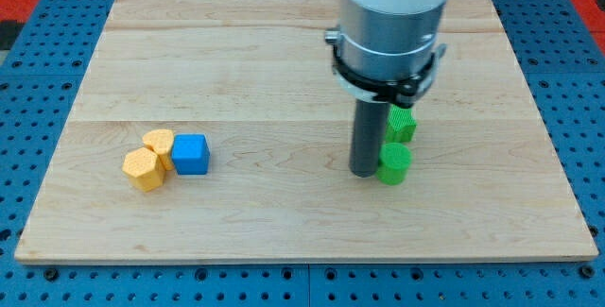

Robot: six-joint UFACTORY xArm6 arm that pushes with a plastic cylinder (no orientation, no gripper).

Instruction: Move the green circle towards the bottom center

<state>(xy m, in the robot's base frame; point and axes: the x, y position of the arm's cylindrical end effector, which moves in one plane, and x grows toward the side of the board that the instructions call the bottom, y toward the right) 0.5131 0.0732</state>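
The green circle is a short green cylinder lying right of the board's middle. My tip stands right at its left side, touching or nearly touching it. A second green block, its shape partly hidden by the rod, sits just above the circle towards the view's top. The rod and its large grey housing rise from there to the view's top.
At the view's left lie a blue cube and two yellow blocks, all touching in a cluster. The wooden board lies on a blue perforated table.
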